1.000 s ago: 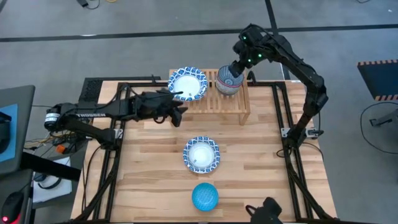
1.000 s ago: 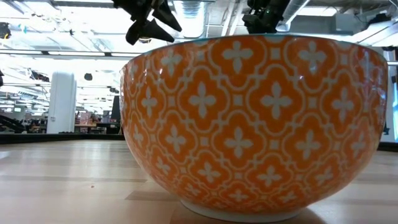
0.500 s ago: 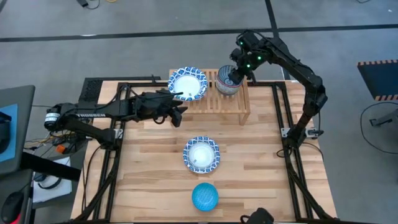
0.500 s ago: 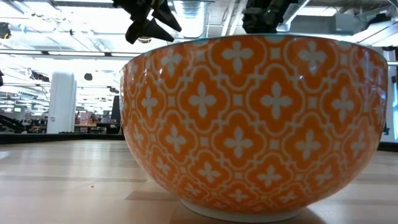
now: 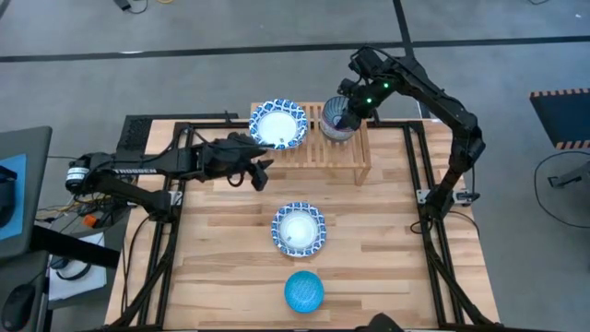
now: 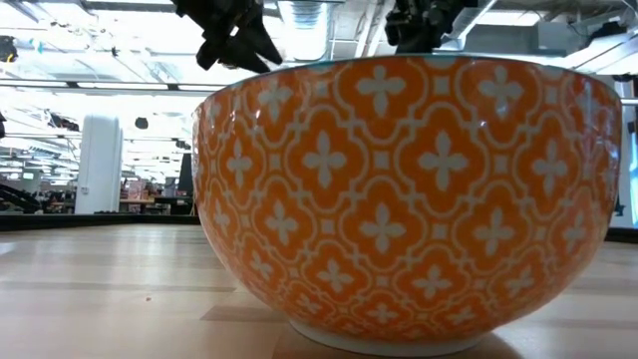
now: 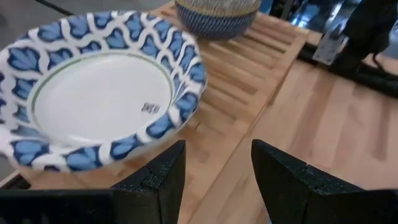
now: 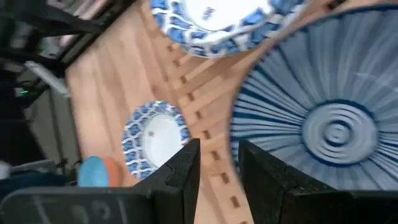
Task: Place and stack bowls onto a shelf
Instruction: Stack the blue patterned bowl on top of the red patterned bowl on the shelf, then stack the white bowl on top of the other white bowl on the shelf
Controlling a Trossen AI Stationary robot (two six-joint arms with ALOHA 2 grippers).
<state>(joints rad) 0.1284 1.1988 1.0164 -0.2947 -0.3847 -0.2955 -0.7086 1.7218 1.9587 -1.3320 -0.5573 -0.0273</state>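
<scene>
Low view: we saw the orange-patterned bowl (image 6: pixel 404 199) hiding the shelf (both arms cut off); left gripper (image 7: pixel 214 177) gaped empty, right gripper (image 8: pixel 217 168) was closed on the blue-patterned bowl.

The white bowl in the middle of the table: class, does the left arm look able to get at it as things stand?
Probably yes. The left gripper is open beside the shelf, and bare table lies between it and the white bowl; nothing blocks the way.

Glossy glazed bowls, like the orange one (image 6: pixel 409 199), contrast with the matt light-wood shelf (image 5: pixel 346 152) and smooth planked table (image 5: pixel 369 240).
</scene>
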